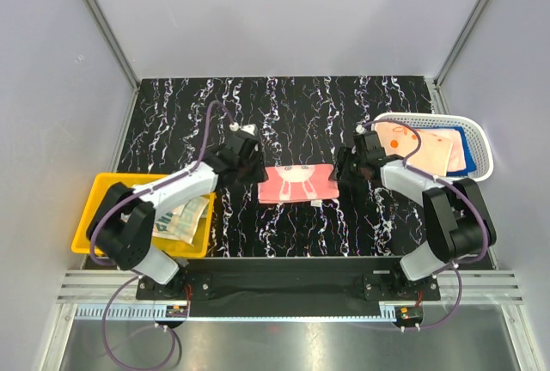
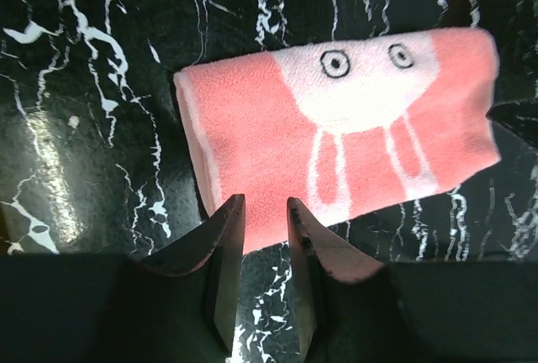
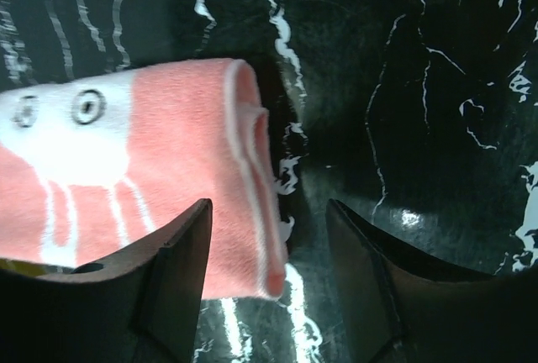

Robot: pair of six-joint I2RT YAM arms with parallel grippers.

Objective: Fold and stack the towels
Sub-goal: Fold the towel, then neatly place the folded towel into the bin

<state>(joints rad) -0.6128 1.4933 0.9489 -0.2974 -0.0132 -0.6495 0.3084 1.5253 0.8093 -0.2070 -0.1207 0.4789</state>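
Observation:
A folded salmon-pink towel [image 1: 296, 184] with a white animal print lies flat on the black marbled table between my two grippers. At its left end my left gripper [image 1: 254, 167] is open; in the left wrist view its fingers [image 2: 225, 237] stand narrowly apart over the towel's edge, with pink towel showing between their tips. My right gripper [image 1: 343, 169] is open wide at the right end. In the right wrist view the towel's folded edge [image 3: 244, 170] lies below the gap between the fingers [image 3: 181, 262], untouched. More towels [image 1: 425, 149], orange, pale pink and blue, lie in the white basket.
A yellow bin [image 1: 96, 208] at the left holds a beige towel with letters [image 1: 182, 218]. The white mesh basket [image 1: 478, 135] stands at the right, behind my right arm. Grey walls close in the table on three sides.

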